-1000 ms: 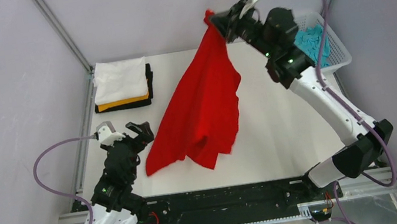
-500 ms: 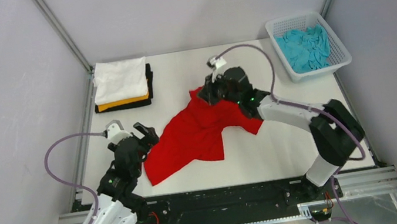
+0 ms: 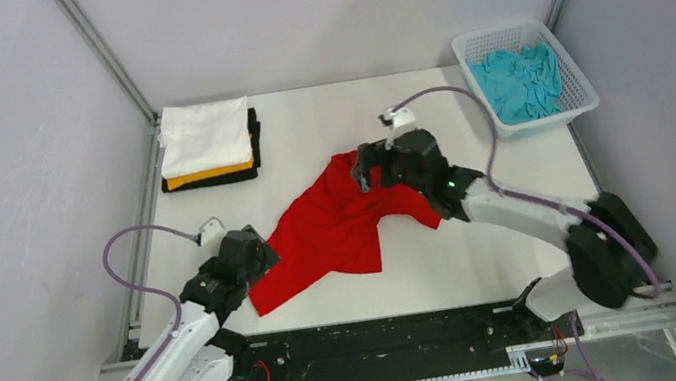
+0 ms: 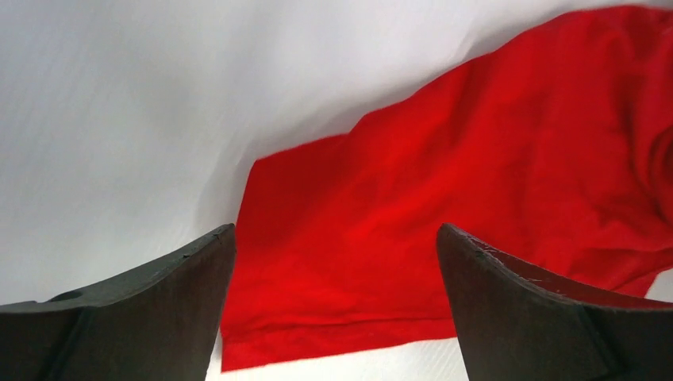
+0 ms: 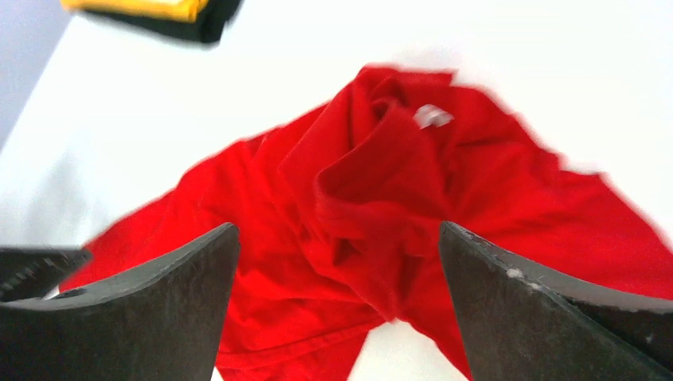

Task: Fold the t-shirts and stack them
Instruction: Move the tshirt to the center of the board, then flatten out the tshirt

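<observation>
The red t-shirt (image 3: 335,231) lies crumpled on the white table (image 3: 484,249), its collar end bunched at the far side. My right gripper (image 3: 362,173) hovers open just over that bunched collar (image 5: 381,178), and nothing is between its fingers (image 5: 159,302). My left gripper (image 3: 261,254) is open low over the shirt's near-left hem corner (image 4: 317,317). At the back left is a folded stack: white t-shirt (image 3: 204,135) on top, yellow-orange (image 3: 210,175) under it, black (image 3: 255,142) at the bottom. A turquoise t-shirt (image 3: 520,82) lies loose in the basket.
The white mesh basket (image 3: 586,99) stands at the back right corner. Metal frame posts (image 3: 104,59) rise at both back corners, and grey walls close the sides. The black rail (image 3: 386,335) with the arm bases runs along the near edge.
The right arm brought the hanging red t-shirt down onto the table, then opened and let it go. The left arm moved right and down to the shirt's near-left corner.
</observation>
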Controlling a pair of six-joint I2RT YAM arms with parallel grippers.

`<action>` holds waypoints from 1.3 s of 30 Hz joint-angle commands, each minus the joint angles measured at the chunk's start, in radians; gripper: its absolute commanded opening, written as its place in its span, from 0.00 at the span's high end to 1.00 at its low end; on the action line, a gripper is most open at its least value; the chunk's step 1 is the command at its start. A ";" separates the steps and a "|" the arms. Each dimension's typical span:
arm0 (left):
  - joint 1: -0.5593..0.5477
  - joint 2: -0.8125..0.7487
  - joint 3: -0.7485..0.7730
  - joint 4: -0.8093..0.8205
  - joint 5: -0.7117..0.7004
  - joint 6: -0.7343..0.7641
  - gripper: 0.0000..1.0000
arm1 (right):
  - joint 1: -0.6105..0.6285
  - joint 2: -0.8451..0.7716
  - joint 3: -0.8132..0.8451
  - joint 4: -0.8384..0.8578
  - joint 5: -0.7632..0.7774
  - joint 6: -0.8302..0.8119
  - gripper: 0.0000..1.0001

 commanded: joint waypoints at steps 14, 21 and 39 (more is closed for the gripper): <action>-0.010 -0.005 -0.085 -0.187 0.197 -0.197 0.08 | -0.137 -0.490 -0.328 -0.098 0.217 0.152 0.01; -0.055 0.134 -0.031 -0.187 0.290 -0.109 0.29 | -0.165 -0.480 -0.338 -0.114 0.234 0.166 0.00; -0.229 0.356 0.074 -0.210 0.213 -0.097 0.96 | -0.206 -0.435 -0.345 -0.122 0.202 0.184 0.00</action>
